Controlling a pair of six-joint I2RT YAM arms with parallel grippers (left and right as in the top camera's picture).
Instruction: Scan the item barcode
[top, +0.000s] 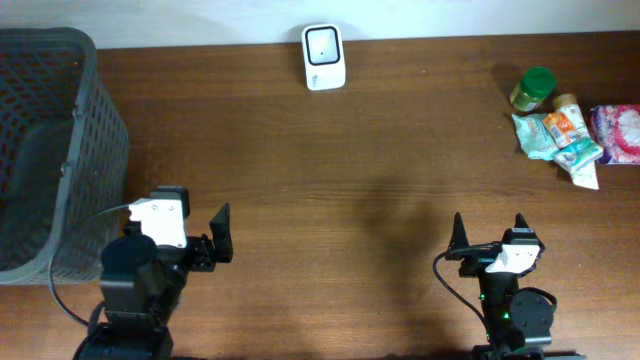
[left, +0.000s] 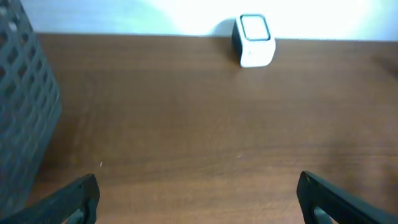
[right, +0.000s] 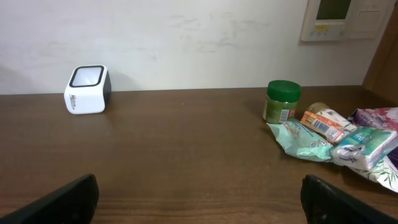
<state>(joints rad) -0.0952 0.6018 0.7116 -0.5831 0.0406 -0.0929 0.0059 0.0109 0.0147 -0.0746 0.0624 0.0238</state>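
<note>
I am observing the left gripper (left: 198, 190) and the right gripper (right: 198, 183) both standing spread wide, each gripping nothing and hanging clear above the brown table (top: 350, 170).

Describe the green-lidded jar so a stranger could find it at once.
On the wooden table, look to the far right corner, where packets lie piled. The jar stands upright at the pile's left edge. It alone has a round green lid; most neighbours are soft packets.

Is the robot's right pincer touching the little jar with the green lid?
Apart. The overhead view shows the open right pincer at the front, with bare brown wooden table between it and the small green-lidded jar.
</note>
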